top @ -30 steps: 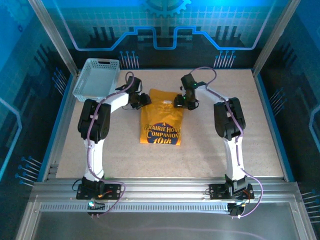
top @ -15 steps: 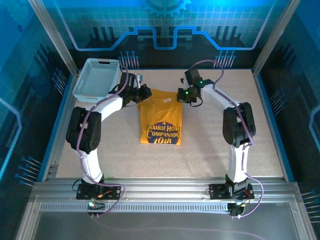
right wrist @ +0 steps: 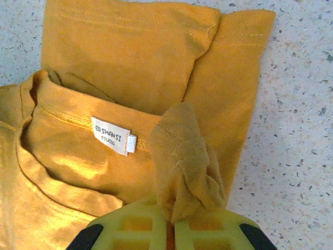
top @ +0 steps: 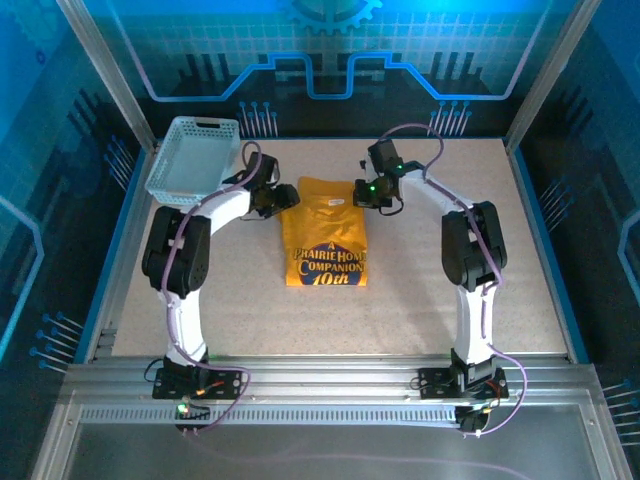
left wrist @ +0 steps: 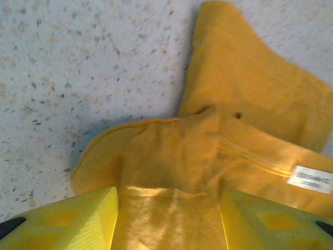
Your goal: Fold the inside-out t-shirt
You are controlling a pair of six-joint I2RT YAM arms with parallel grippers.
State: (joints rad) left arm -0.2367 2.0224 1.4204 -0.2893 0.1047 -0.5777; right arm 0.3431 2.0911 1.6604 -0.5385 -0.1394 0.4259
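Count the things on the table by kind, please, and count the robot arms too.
Yellow t-shirt: 1
Grey basket: 1
Robot arms: 2 (left gripper, right gripper)
Total: 4

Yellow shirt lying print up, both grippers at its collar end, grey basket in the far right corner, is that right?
No. The basket is in the far left corner, per the top external view. The rest holds: t-shirt print up, left gripper and right gripper at its collar end.
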